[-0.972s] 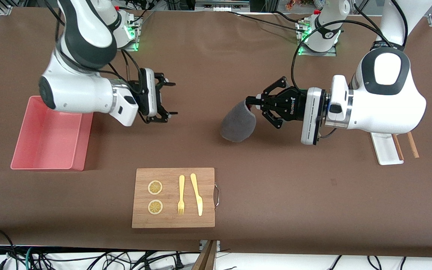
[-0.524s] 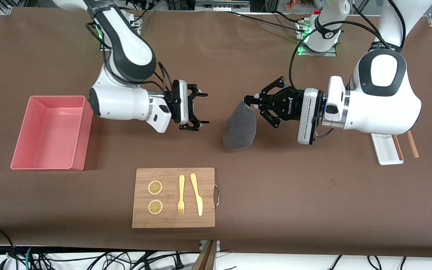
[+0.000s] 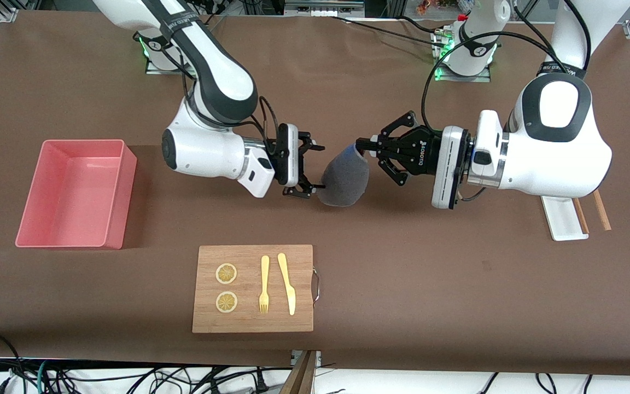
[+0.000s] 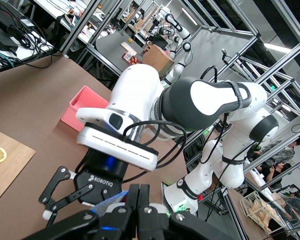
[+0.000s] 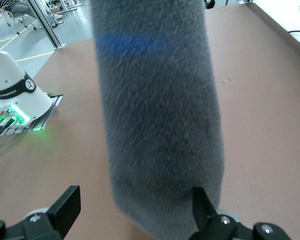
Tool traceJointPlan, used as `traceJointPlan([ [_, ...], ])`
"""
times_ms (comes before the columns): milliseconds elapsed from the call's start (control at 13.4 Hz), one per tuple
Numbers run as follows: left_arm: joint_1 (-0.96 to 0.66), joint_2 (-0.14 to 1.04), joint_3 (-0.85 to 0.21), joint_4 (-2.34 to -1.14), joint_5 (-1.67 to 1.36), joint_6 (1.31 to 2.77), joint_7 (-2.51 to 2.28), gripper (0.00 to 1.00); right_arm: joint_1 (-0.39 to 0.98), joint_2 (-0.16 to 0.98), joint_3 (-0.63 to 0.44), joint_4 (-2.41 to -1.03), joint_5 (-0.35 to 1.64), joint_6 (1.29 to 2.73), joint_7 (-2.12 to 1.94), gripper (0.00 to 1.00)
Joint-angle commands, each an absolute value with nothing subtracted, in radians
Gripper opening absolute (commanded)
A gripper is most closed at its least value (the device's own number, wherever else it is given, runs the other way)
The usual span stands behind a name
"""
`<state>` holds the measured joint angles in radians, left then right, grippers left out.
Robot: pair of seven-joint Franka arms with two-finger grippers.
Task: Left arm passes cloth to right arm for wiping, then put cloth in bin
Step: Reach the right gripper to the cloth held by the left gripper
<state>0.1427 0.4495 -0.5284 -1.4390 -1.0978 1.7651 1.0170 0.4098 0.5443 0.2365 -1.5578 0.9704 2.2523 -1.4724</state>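
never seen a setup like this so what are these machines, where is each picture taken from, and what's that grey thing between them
These are two robot arms bolted to a brown table. The big picture looks down from a high camera facing them; the other two come from cameras on each arm's wrist.

The left end effector is shut on a grey cloth, which hangs over the middle of the table. The right end effector is open, its fingers either side of the cloth's edge, seemingly about to take it. The right wrist view shows the cloth filling the gap between its fingers.

On the table: a pink bin at the right arm's end, and nearer the camera a wooden board with two lemon slices, a fork and a knife. A white tray lies partly under the left arm.
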Motion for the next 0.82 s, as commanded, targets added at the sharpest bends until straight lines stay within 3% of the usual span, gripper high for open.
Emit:
traceJointPlan([
  [0,0.149,0.451,-0.532,-1.44,-1.121,1.75,1.051,0.0,0.431,0.606,0.239,-1.476,0.989,2.29,-1.45,0.99],
  [449,0.15,0.453,-0.534,-1.436,-1.129,1.753,1.049,0.0,0.485,0.666,0.238,-1.421,0.988,2.373,-1.425,0.99],
  [524,0.152,0.453,-0.534,-1.436,-1.129,1.753,1.049,0.0,0.486,0.666,0.238,-1.42,0.988,2.373,-1.414,0.89],
  [673,0.156,0.453,-0.535,-1.436,-1.129,1.753,1.049,0.0,0.485,0.666,0.238,-1.419,0.986,2.373,-1.41,0.35],
  [748,0.158,0.453,-0.535,-1.436,-1.129,1.753,1.051,0.0,0.483,0.664,0.238,-1.419,0.986,2.373,-1.404,0.12],
])
